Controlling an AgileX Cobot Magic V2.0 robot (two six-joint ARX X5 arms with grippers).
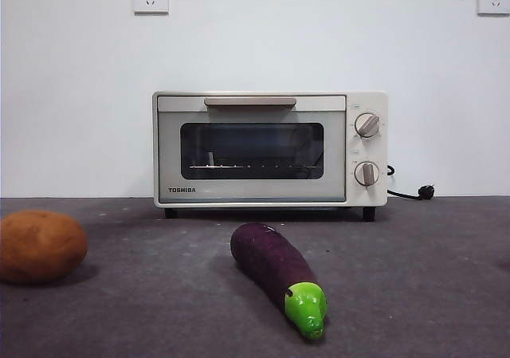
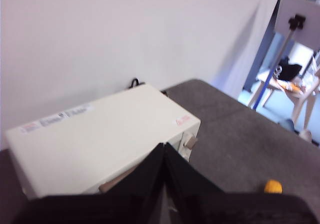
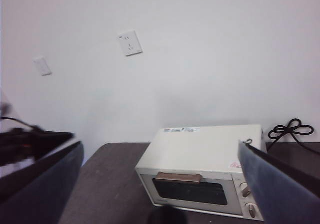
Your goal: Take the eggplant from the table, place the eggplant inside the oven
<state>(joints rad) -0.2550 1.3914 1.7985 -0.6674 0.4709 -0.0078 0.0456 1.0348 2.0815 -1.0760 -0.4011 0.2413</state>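
Now the long dark purple eggplant point(image 1: 276, 275) lies on the grey table point(image 1: 414, 278) before the closed cream-white oven point(image 1: 269, 147). Left gripper point(image 2: 164, 151) hangs above the oven, jaws seemingly pressed together; right gripper point(image 3: 160, 184) is spread wide.

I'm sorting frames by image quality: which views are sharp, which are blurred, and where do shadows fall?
Front view: sharp; the eggplant and potato cast soft shadows on the table. Left wrist view: soft, the oven hazy, the shut left gripper a dark blur. Right wrist view: mildly soft, the open right gripper blurred.
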